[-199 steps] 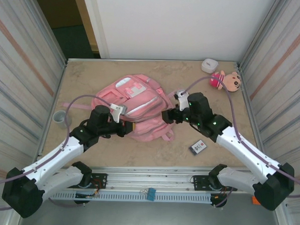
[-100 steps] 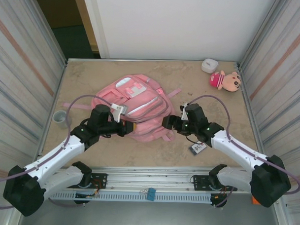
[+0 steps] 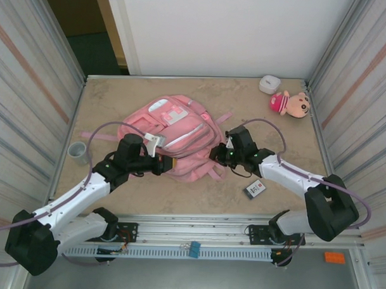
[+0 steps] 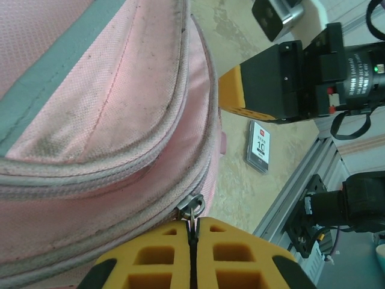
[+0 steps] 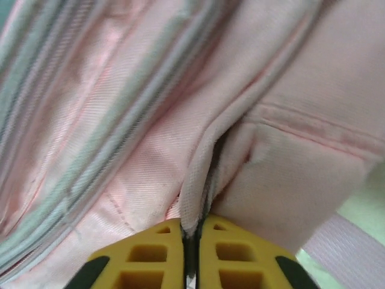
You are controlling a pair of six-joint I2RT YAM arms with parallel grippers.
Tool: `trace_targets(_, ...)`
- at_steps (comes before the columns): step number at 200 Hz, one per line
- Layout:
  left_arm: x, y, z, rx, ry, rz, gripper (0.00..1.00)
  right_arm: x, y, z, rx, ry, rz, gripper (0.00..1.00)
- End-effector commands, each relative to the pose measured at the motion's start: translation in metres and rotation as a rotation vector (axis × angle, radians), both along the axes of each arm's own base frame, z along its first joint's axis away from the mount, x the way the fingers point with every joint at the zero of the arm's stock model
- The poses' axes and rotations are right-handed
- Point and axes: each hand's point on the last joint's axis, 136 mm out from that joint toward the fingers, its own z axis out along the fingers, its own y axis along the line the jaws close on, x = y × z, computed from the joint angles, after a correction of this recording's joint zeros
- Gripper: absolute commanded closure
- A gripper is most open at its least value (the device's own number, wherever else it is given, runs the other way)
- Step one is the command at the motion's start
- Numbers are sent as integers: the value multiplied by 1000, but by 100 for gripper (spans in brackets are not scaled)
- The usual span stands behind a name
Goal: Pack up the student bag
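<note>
Zipper pull (image 4: 192, 208) sits half hidden in pinching left gripper (image 4: 194, 226); right gripper (image 5: 191, 227) pinches student bag (image 3: 174, 134) fold.

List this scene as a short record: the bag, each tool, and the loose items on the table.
bag: pink backpack, lying flat in the middle
left tool: shut on the zipper pull on the backpack's near side
right tool: shut on a fold of backpack fabric
loose items: doll and white box at far right; cup at left; card at near right

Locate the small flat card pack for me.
Top view: the card pack lies flat on the table, front right, just nearer than the right arm and right of the student bag.
</note>
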Motion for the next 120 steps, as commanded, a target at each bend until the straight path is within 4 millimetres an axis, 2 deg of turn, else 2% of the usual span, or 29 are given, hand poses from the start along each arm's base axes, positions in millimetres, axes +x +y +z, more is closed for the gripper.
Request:
trace_targets(1,10,-8,28,-24,-92,4,97,3,22,47,83,-142,69,99)
trace_targets(43,4,-38,36,-1,-100,-83,89,-15,53,88,164,-225,168,100)
trace_targets(68,-2,-55,47,-6,-128,-129,72,-18,50,95,134,-244,170,100)
trace_targets(93,5,-45,56,39,-173,-78,57,-21,32,84,52,-228,169,100)
trace_targets(120,8,-18,69,134,-276,-43,46,-30,21,80,21,-235,265,100)
